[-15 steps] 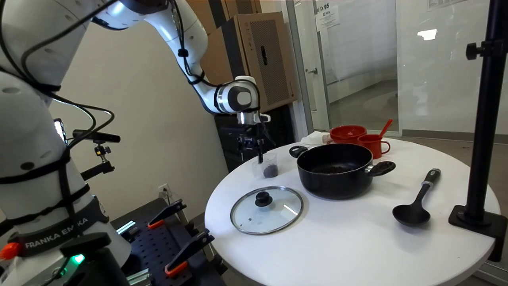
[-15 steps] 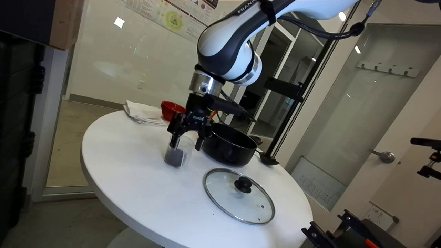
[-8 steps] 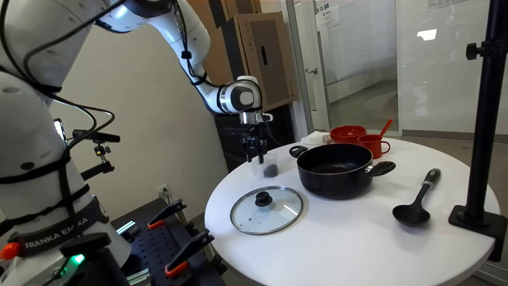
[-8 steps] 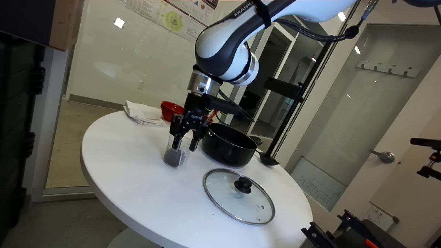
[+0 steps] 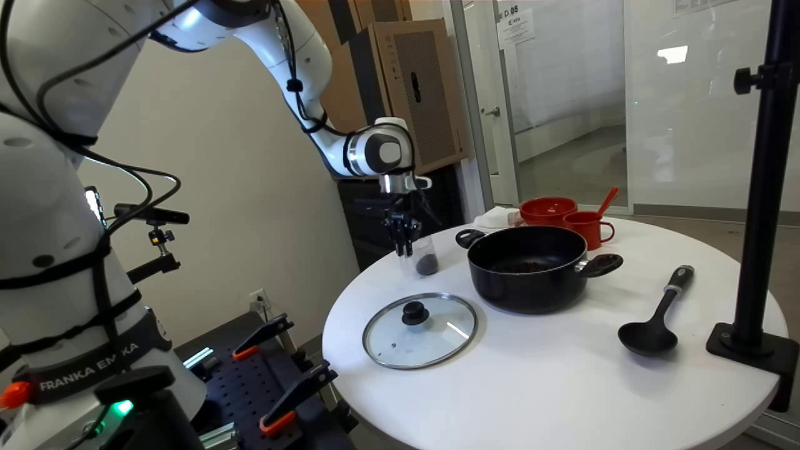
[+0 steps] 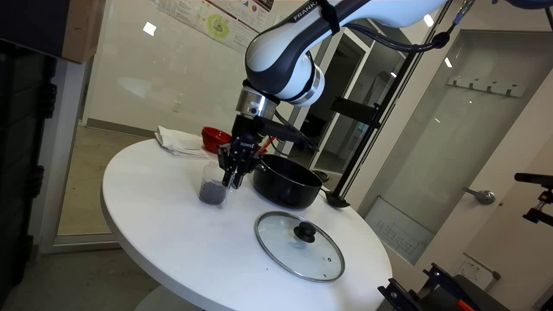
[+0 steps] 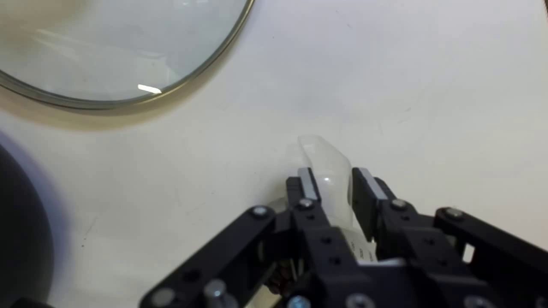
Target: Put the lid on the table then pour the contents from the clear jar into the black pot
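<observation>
The clear jar (image 6: 212,190), a see-through cup with dark contents in its lower part, stands upright on the white round table (image 5: 550,387); whether it touches the tabletop I cannot tell. My gripper (image 6: 232,185) points down beside it, shut on its handle. In the wrist view the pale handle (image 7: 330,175) fills the gap between the finger pads, and the jar's body is mostly hidden behind my fingers. The lid (image 5: 431,344) lies flat on the table, knob up, in both exterior views. Uncovered, the black pot (image 5: 528,287) stands beside the jar, some dark bits on its floor.
Behind the pot are a red bowl (image 5: 547,212) and a red mug (image 5: 584,230) holding a red utensil. White cloths (image 6: 181,142) lie at the table's far edge. A black ladle (image 5: 650,334) rests near a black pole (image 5: 750,237) clamped to the table edge.
My gripper's fingers have come together, from wide open to closing on the jar's handle. The jar has shifted slightly away from the lid; lid and pot are unmoved.
</observation>
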### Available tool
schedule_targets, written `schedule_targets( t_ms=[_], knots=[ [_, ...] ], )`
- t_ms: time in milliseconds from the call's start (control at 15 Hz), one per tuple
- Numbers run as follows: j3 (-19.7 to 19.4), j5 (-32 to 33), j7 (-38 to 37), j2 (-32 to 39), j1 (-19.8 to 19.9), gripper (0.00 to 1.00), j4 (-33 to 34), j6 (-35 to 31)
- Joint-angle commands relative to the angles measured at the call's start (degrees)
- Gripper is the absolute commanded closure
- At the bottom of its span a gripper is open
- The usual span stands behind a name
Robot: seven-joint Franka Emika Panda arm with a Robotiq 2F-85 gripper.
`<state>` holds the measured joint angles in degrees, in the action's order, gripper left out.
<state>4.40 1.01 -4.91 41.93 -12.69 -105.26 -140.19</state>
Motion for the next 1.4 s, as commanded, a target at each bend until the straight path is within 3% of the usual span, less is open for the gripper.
schedule_targets(
  t_ms=[0,467,733,1333],
  knots=[
    [-0.1,0.1,-1.1,-0.6,0.1,0.94,0.8,1.5],
    [3.3,-5.7,1.4,-5.6,4.5,0.94,0.7,2.6],
    [5.6,-11.8,4.5,-8.6,9.1,0.94,4.1,8.6],
    [-0.5,-14.7,1.3,-8.6,15.1,0.94,12.4,14.7]
  ],
)
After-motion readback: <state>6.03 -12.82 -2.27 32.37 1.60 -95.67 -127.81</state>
